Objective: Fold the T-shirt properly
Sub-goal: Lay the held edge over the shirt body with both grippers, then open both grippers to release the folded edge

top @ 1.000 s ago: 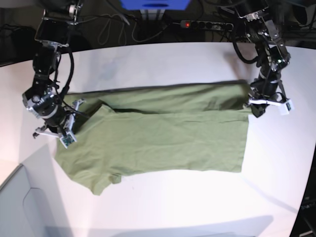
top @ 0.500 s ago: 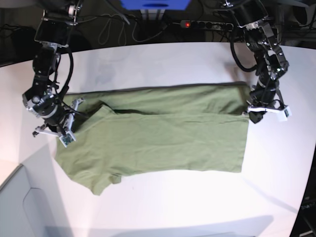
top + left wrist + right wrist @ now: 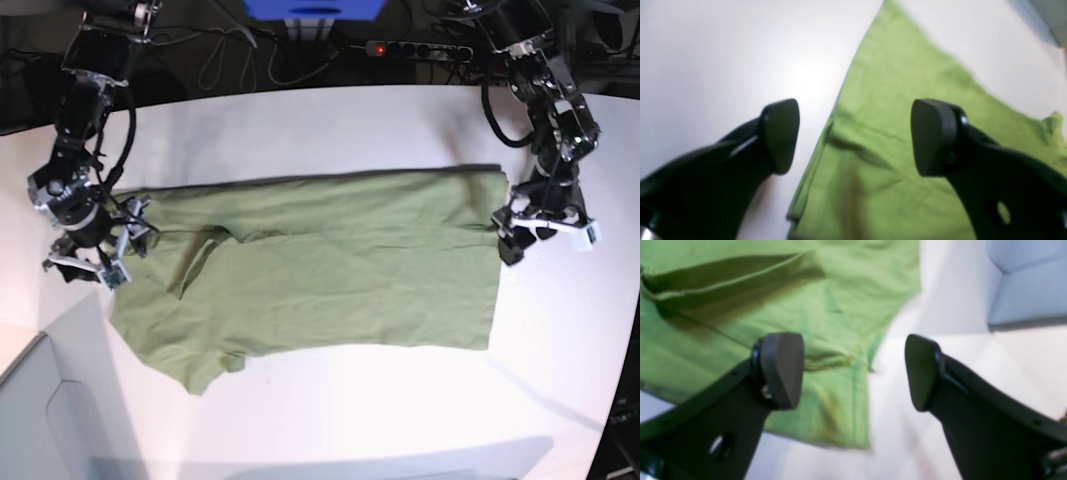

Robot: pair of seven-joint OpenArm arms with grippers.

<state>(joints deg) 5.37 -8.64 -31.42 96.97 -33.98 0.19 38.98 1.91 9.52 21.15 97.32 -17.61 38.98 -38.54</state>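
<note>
White table (image 3: 330, 130), T-shirt (image 3: 330, 270) flat, left end effector (image 3: 545, 232), right end effector (image 3: 88, 258) agape, raised

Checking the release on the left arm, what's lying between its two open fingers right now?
In the left wrist view, the T-shirt edge and bare table lie below the left gripper, jaws wide apart, nothing pinched.

T-shirt (image 3: 330, 275): plain olive green, short-sleeved, no print
state: folded lengthwise, top layer over lower one, light wrinkles
pose: flat, long axis left-right
place: tabletop (image 3: 330, 125) centre, sleeve toward front-left corner
</note>
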